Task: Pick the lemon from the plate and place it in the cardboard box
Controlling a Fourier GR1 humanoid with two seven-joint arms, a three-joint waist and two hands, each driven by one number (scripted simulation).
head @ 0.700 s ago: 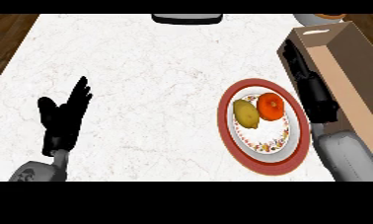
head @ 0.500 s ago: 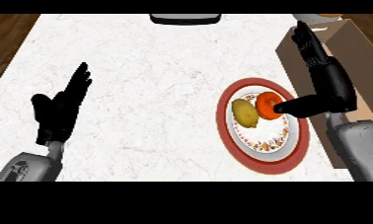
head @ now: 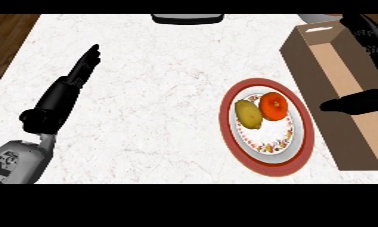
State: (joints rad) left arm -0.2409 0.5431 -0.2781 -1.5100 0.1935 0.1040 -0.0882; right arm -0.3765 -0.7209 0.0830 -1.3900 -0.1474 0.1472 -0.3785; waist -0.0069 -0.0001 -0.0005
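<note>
A white marbled surface (head: pixel 162 86) filled the view; dark wood floor (head: pixel 13 31) showed at its left edge, a dark object (head: pixel 187 18) at the far edge.

Left hand (head: pixel 70 83) is just resting at the left side, fingers straight. Right hand (head: pixel 354 103) pokes in from the right edge, fingers relaxed.

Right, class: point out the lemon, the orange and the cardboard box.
lemon (head: pixel 249 113), head view, middle of its yellow skin.
orange (head: pixel 273 106), head view, centre of the fruit.
cardboard box (head: pixel 334 73), head view, its bare inner floor.
</note>
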